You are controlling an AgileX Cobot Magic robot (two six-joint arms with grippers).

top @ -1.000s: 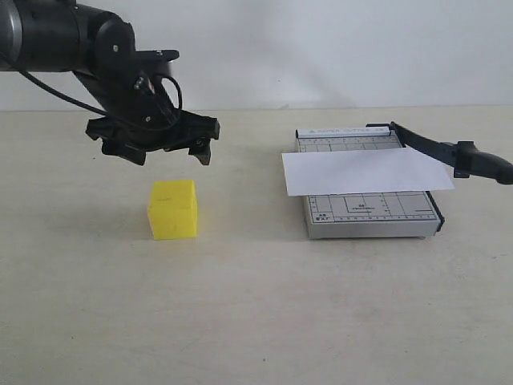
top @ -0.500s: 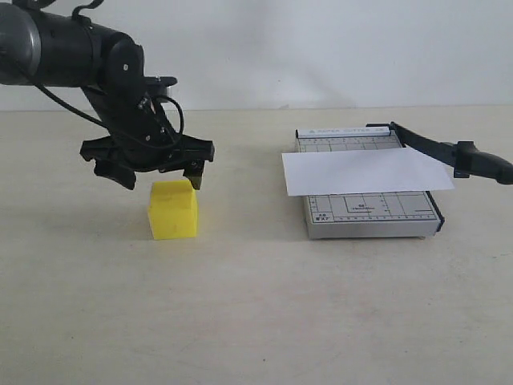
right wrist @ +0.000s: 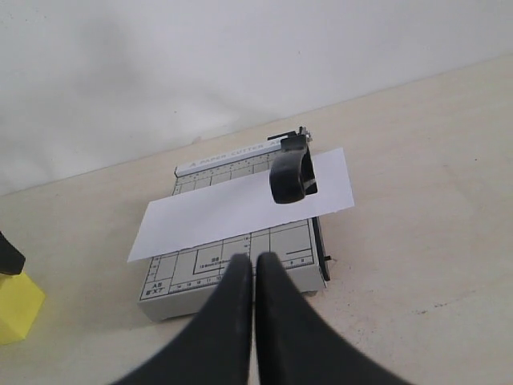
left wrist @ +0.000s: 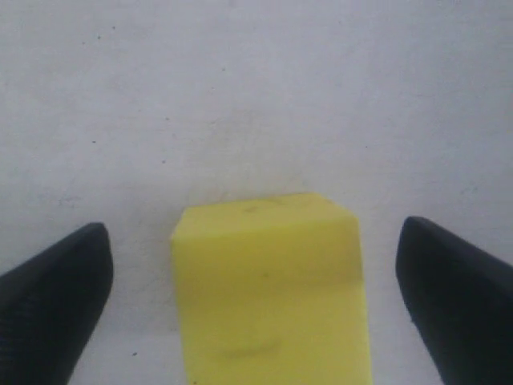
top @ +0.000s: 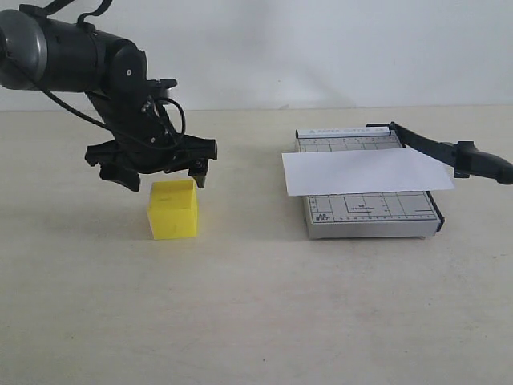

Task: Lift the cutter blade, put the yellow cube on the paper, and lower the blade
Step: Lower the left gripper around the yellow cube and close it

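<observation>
On the bench the yellow cube sits well to the left of the trimmer base. The left hand hangs just above it, fingers spread wide on either side and clear of its faces. The right hand, pressed shut and empty, points at the base, where the paper lies across the grid. Behind it the cutter blade rises from its far-corner hinge, handle lifted.

Yellow cube sat upright on the table's left half (faces plain). White paper lay across the grey trimmer base, overhanging both side edges. Black cutter blade stood raised along the base's right edge.
</observation>
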